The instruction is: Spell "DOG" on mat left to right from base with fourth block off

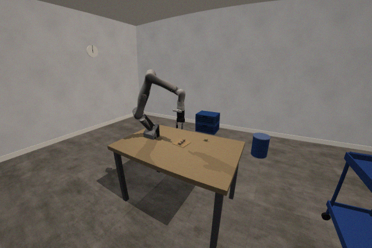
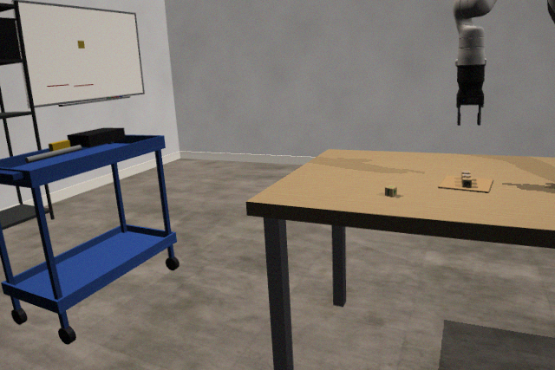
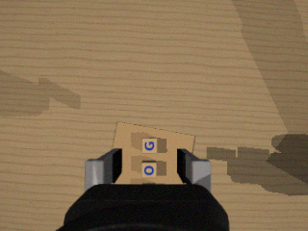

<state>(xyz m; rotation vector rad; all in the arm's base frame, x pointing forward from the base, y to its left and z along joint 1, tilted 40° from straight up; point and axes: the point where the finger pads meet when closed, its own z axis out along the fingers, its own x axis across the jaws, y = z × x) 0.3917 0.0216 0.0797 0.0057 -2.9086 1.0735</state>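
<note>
Starting at the left of the top view, a round wall clock [image 1: 92, 51] is seen. The jointed arm [image 1: 160, 83] [image 2: 477, 3] is mounted by its grey base [image 1: 149, 135] near an edge of the wooden table [image 1: 168, 161] [image 2: 340, 186] [image 3: 48, 48]. The two-finger gripper [image 1: 179, 127] [image 2: 469, 124] [image 3: 149, 160] is held above the table, pointing down; its fingers are set wide apart, with nothing gripped.

Next, the thin tan mat [image 1: 188, 143] [image 2: 484, 184] [image 3: 180, 144] is noted lying on the tabletop. A row of three small blocks [image 1: 181, 142] [image 2: 466, 177] is borne by it. In the wrist view, two are identified by blue letters on their top faces: the "G" block [image 3: 149, 145] and the "O" block [image 3: 149, 169], separated by a narrow gap. Both letters are shown turned sideways in that view. The third block's letter is hidden by the gripper body and cannot be told.

Farther right, blue stacked crates [image 1: 207, 122] are placed on the floor behind the table. The fourth block [image 1: 206, 140] [image 2: 390, 191] is located on the table, well apart from the mat; its top letter cannot be read. Beyond the table, a blue cylindrical bin [image 1: 260, 145] is observed, followed by a blue cart [image 1: 358, 165] [image 2: 98, 159].
</note>
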